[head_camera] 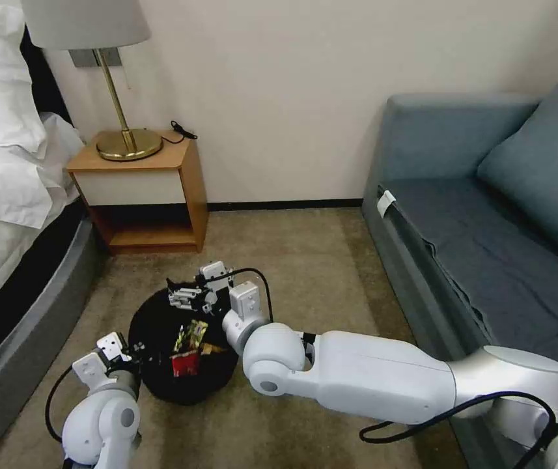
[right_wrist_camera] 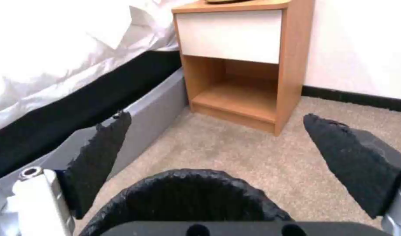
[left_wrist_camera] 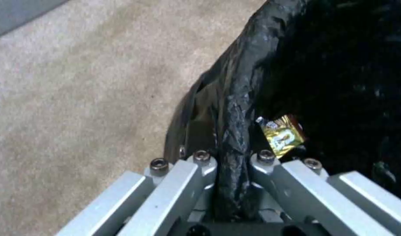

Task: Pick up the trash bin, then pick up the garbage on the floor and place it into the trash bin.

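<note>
The trash bin point(head_camera: 161, 384) is round and black, lined with a black bag, and stands low over the beige floor point(head_camera: 305, 260) in front of me. My left gripper point(head_camera: 135, 350) is shut on its near-left rim point(left_wrist_camera: 235, 108); the fingers point(left_wrist_camera: 200, 160) pinch the bag-covered edge. Inside lies garbage: a red-and-white wrapper point(head_camera: 184, 363) and a yellow-brown snack wrapper point(head_camera: 191, 333) point(left_wrist_camera: 282, 136). My right gripper point(head_camera: 184, 296) hovers over the bin's far rim point(right_wrist_camera: 187, 183), open, with nothing between its black pads point(right_wrist_camera: 100, 157).
A wooden nightstand point(head_camera: 155, 189) point(right_wrist_camera: 292, 65) with a brass lamp point(head_camera: 129, 143) stands against the back wall. The bed point(head_camera: 12, 215) runs along the left and a grey-blue sofa point(head_camera: 480, 228) along the right. Open carpet lies between them.
</note>
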`<state>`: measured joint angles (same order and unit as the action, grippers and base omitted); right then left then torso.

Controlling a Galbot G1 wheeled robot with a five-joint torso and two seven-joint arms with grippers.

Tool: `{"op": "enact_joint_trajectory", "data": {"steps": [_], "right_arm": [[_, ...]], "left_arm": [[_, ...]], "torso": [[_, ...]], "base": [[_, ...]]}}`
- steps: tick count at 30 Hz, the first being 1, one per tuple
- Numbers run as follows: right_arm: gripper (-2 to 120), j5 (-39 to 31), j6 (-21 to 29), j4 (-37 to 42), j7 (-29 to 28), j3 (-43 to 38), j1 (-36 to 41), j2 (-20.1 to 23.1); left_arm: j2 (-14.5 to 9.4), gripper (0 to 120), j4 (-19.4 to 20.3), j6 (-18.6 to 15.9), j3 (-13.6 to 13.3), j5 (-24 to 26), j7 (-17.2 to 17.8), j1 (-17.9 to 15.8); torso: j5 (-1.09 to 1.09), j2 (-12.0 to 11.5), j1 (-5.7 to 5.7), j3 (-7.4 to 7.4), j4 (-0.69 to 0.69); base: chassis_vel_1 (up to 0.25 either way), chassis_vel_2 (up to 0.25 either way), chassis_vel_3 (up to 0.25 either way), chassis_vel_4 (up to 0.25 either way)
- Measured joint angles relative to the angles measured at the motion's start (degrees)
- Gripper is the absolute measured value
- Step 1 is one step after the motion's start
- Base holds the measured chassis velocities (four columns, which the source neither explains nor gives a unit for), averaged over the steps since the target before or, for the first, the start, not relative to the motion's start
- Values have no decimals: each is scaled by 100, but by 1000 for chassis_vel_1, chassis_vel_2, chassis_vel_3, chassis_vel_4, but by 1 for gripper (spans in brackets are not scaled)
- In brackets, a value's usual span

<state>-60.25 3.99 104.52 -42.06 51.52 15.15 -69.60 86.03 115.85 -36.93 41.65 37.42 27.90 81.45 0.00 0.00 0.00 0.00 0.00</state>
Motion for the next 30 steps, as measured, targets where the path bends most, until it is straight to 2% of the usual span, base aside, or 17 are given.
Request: {"op": "enact_joint_trajectory", "data": {"steps": [13, 15, 16, 20, 22, 24, 26, 28, 29, 30], "right_arm": [[100, 55, -24, -29, 30, -72, 131, 156], [100, 63, -26, -34, 31, -93, 149, 176], [100, 63, -26, -34, 31, -93, 149, 176], [100, 67, -28, -36, 33, -168, 183, 221], [100, 67, -28, -35, 33, -188, 194, 224], [100, 68, -28, -36, 33, -217, 219, 233], [100, 68, -28, -36, 33, -230, 232, 239], [100, 71, -28, -33, 33, -283, 275, 276], [100, 73, -28, -27, 33, -315, 298, 293], [100, 73, -28, -4, 32, -389, 340, 339]], "left_arm": [[-15, 5, -210, -85, 42, -7, 76, -78], [-15, 14, -185, 55, 47, -283, -67, -69], [-15, 14, -185, 55, 47, -283, -67, -69], [-30, 34, -83, 407, 101, -825, -433, 12], [-34, 37, -55, 490, 113, -950, -524, 34], [-44, 48, 4, 637, 146, -1184, -714, 84], [-48, 52, 31, 683, 157, -1258, -783, 107], [-61, 59, 99, 801, 187, -1480, -993, 179], [-66, 63, 111, 913, 199, -1589, -1096, 208], [-78, 70, 113, 1237, 220, -1775, -1359, 250]], "torso": [[1, 1, 0, 0, 0], [-1, 1, 0, 0, 0], [-1, 1, 0, 0, 0], [0, 1, 0, 0, 0], [0, 1, 0, 0, 0], [0, 1, 0, 0, 0], [0, 1, 0, 0, 0], [0, 1, 0, 0, 0], [0, 1, 0, 0, 0], [0, 1, 0, 0, 1]], "base": [[0, 0, 0, 0], [0, 0, 0, 0], [0, 0, 0, 0], [0, 0, 0, 0], [0, 0, 0, 0], [0, 0, 0, 0], [0, 0, 0, 0], [0, 0, 0, 0], [0, 0, 0, 0], [0, 0, 0, 0]]}}
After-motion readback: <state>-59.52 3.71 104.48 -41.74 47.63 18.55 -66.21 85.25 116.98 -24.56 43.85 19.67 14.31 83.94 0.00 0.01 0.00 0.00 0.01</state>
